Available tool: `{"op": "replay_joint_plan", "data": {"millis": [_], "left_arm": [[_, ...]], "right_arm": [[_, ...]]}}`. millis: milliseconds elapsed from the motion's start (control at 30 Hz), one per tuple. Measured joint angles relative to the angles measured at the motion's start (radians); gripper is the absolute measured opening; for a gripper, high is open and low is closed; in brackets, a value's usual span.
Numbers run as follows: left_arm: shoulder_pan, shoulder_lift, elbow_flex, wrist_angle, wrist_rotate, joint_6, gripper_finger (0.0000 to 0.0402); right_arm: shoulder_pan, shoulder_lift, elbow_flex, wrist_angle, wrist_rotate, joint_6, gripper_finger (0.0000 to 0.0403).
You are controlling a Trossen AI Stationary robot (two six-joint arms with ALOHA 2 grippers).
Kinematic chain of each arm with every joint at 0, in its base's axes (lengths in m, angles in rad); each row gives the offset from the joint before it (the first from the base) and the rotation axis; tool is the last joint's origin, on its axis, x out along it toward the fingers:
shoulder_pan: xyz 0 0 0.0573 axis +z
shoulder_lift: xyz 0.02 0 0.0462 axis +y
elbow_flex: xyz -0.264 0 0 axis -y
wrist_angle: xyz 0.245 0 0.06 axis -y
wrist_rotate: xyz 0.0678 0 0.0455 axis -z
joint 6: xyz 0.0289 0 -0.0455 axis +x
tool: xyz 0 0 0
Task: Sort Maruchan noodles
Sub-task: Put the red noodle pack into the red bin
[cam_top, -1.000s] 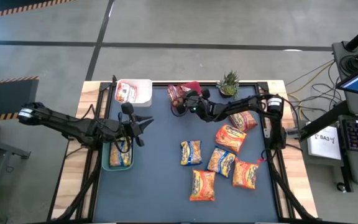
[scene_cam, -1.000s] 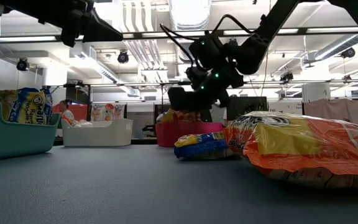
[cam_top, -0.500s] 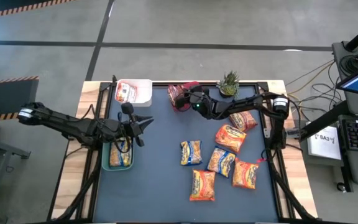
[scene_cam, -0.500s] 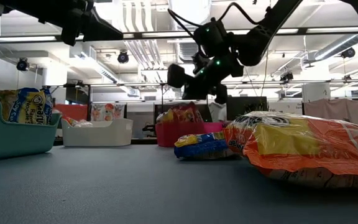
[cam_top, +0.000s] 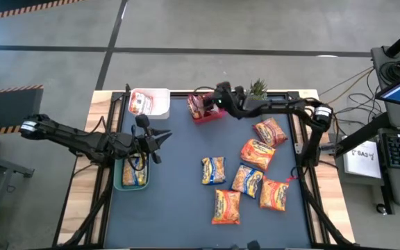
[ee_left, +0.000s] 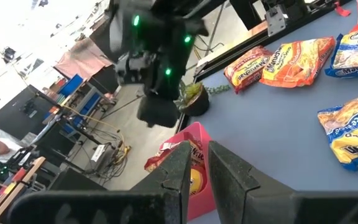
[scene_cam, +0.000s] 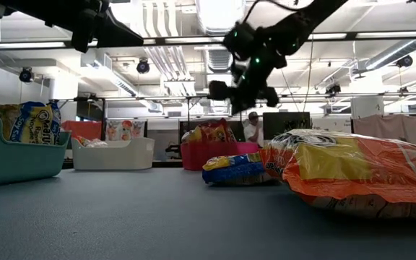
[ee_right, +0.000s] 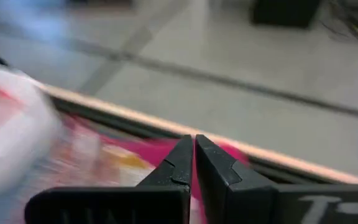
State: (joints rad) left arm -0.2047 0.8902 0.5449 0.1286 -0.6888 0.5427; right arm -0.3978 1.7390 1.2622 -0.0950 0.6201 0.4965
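Six noodle packets lie flat on the dark mat, among them a yellow-blue one (cam_top: pixel 214 170) and orange ones (cam_top: pixel 226 206) (cam_top: pixel 257 154). The red bin (cam_top: pixel 217 113) (scene_cam: pixel 219 155) holds red packets (scene_cam: pixel 209 133). A yellow-blue packet (cam_top: pixel 136 170) (scene_cam: pixel 27 123) sits in the green bin (cam_top: pixel 120 182), and a red one is in the white bin (cam_top: pixel 160 94). My right gripper (cam_top: pixel 214 97) (ee_right: pixel 193 146) hangs shut and empty above the red bin's far side. My left gripper (cam_top: pixel 162 139) (ee_left: pixel 199 152) waits above the green bin's far end, its fingers a narrow gap apart, holding nothing.
A small potted plant (cam_top: pixel 255 90) (ee_left: pixel 194 96) stands at the far edge, just right of the red bin and close to my right arm. All three bins line the far and left sides. The mat's near left half (cam_top: pixel 165 215) is bare.
My right gripper has risen from just over the red bin and drawn back toward the table's far right, turning as it went. It stays empty. The red packets in the bin, hidden behind the gripper before, now show. My left arm has kept still.
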Motion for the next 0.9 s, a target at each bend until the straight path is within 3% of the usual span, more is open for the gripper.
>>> {"op": "replay_joint_plan", "data": {"millis": [200,467,700,900], "left_arm": [[0.0,0.0,0.0,0.003,0.0,0.011,0.0038],[0.0,0.0,0.0,0.004,0.001,0.014,0.0038],[0.0,0.0,0.0,0.006,0.002,0.014,0.0038],[0.0,0.0,0.0,0.006,0.002,0.014,0.0038]], "right_arm": [[-0.039,0.068,0.041,-0.095,-0.156,0.043,0.0008],[-0.038,0.095,0.039,-0.104,-0.198,0.093,0.0008],[-0.03,0.09,0.054,-0.029,-0.312,0.106,0.0008],[-0.021,0.073,0.059,-0.027,-0.306,0.077,0.0008]]}}
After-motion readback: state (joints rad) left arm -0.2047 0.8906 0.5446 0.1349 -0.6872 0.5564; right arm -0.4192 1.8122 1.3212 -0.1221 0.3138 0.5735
